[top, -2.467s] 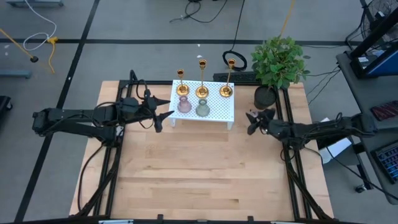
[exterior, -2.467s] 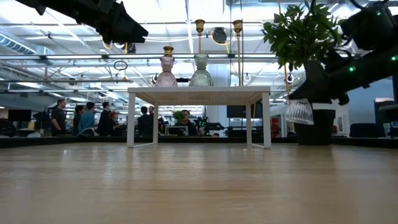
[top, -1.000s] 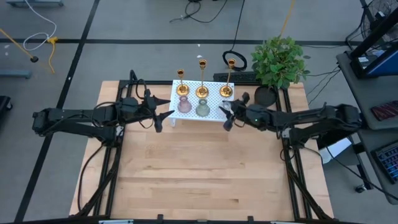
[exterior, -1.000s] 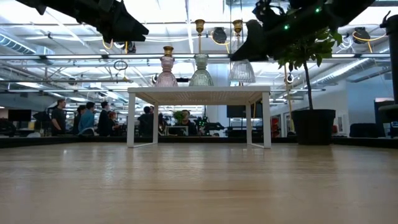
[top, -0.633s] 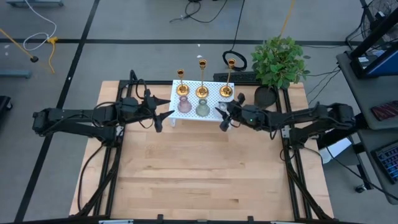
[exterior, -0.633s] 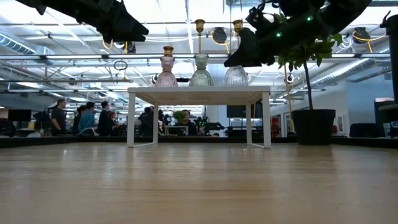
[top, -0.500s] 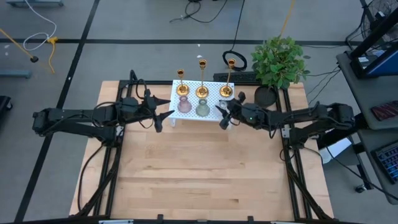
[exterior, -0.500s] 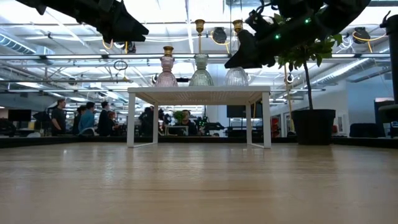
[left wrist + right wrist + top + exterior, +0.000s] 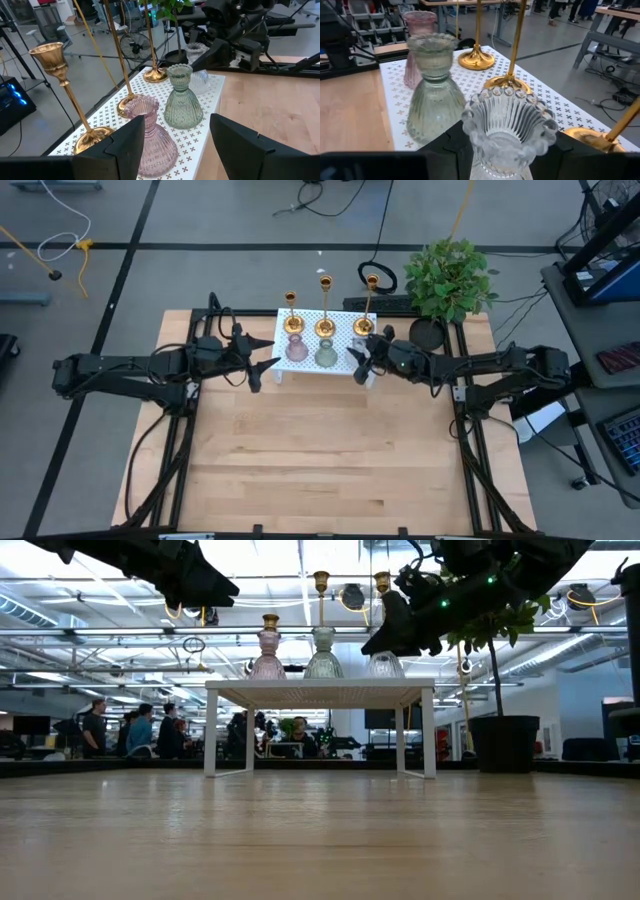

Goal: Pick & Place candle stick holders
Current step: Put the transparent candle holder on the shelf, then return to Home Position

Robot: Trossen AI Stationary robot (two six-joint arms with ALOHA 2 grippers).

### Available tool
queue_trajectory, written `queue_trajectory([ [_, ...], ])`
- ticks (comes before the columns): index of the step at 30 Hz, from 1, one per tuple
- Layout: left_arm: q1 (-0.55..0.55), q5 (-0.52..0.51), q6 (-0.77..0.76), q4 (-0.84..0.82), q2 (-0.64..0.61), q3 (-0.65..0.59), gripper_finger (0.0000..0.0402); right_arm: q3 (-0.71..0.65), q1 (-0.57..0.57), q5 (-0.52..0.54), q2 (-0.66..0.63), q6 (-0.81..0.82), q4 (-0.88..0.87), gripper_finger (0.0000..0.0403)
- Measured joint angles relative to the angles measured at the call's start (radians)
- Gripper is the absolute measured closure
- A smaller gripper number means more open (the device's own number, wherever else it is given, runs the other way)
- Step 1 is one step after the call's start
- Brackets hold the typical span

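On white stand (image 9: 345,338), right end effector (image 9: 366,358) gripping clear holder (image 9: 507,131)

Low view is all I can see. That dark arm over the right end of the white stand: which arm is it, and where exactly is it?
Observer: The high view shows it is the right arm. The right gripper is at the front right corner of the white stand.
Operator: Is it actually gripping that clear glass?
Observer: Yes. In the right wrist view the clear ribbed glass holder sits upright between its two fingers.
Operator: And the arm at the top left of my picture?
Observer: That is the left arm. The left gripper waits just off the stand's left end. The left wrist view shows its fingers apart with nothing between them.
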Motion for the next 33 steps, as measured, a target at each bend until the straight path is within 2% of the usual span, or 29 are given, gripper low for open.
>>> queue_trajectory([
  [8, 0.000, 0.000, 0.000, 0.000, 0.000, 0.000, 0.0170, 0.000, -0.001, -0.001, 0.001, -0.008, -0.004, 0.0242],
  [22, 0.000, 0.000, 0.000, 0.000, 0.000, 0.000, 0.0170, -0.001, -0.001, 0.002, -0.015, -0.035, 0.027, 0.0160],
  [33, 0.000, 0.000, 0.004, 0.000, 0.000, 0.000, 0.0170, -0.001, -0.001, 0.001, -0.129, -0.072, 0.027, 0.0151],
])
